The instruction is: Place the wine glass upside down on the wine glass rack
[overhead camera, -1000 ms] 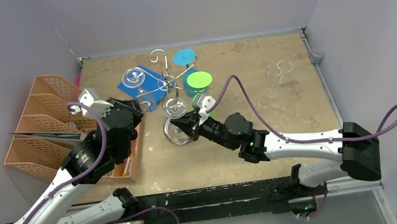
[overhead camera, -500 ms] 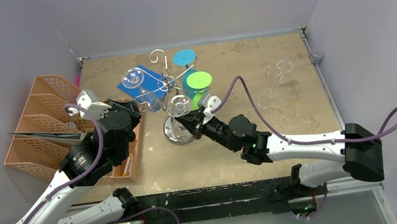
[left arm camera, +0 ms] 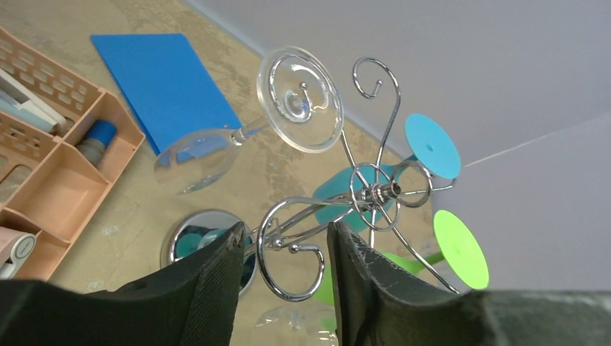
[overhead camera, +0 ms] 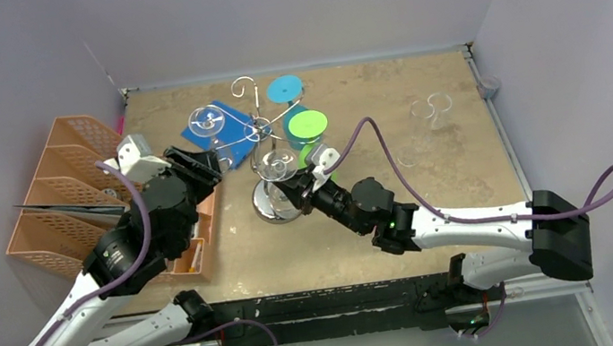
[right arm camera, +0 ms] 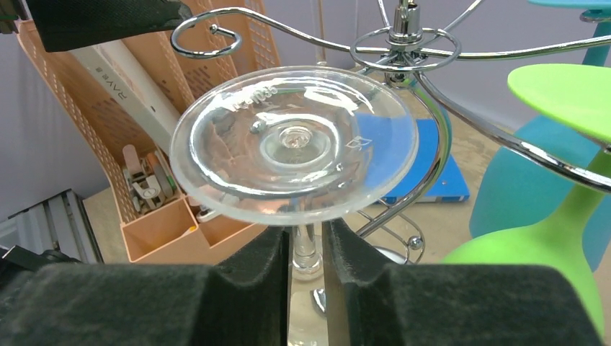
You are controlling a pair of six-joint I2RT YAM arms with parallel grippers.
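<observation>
Well, the glass (right arm camera: pixel 295 144) is upside down, foot uppermost, close against the post of the rack (left arm camera: pixel 375 193) and over its shiny round base. The right claw (right arm camera: pixel 305 252) stands narrow, one pad either side of the stem just under the foot. Whether the pads actually pinch the stem I cannot tell. A chrome arm curves round one edge of the foot, but I cannot say whether the foot rests on it.

The left claw (left arm camera: pixel 286 241) is partly spread, with the scroll end of another arm between its fingers, close to both. The other glass (left arm camera: pixel 301 99) hangs tilted from the rack's far left side, its bowl over a blue folder (left arm camera: pixel 166 79). A green goblet (right arm camera: pixel 562 86) and a teal goblet (left arm camera: pixel 432 144) hang on the rack's arms, feet up. An orange organiser (overhead camera: pixel 54 204) lies at the left edge of the desk (overhead camera: pixel 433 200).
</observation>
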